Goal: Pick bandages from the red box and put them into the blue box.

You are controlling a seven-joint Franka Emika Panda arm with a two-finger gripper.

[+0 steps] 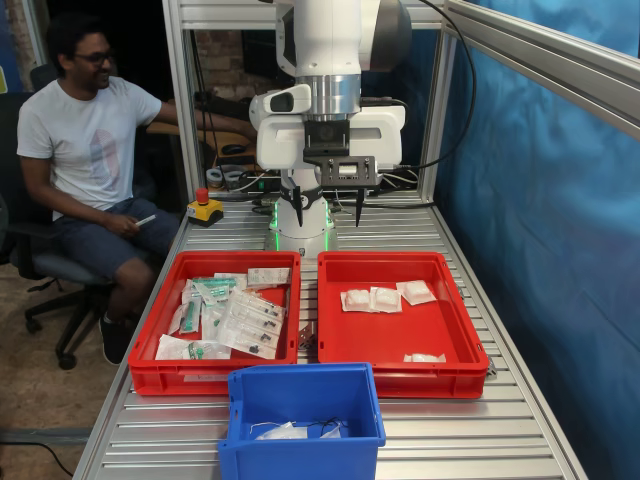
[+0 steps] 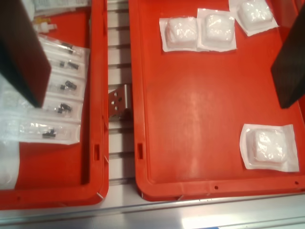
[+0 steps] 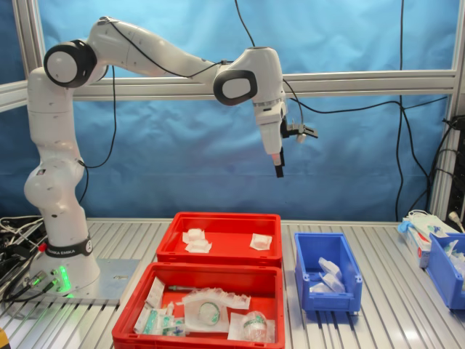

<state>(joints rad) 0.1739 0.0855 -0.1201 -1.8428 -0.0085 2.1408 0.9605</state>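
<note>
My arm (image 3: 145, 54) rises from its base, bends at the shoulder and reaches out level, then turns down at the wrist (image 3: 267, 109). My gripper (image 1: 327, 208) hangs high in the air, pointing straight down, holding nothing. My two dark fingers (image 2: 24, 52) stand wide apart, one at each edge of the wrist view.
</note>
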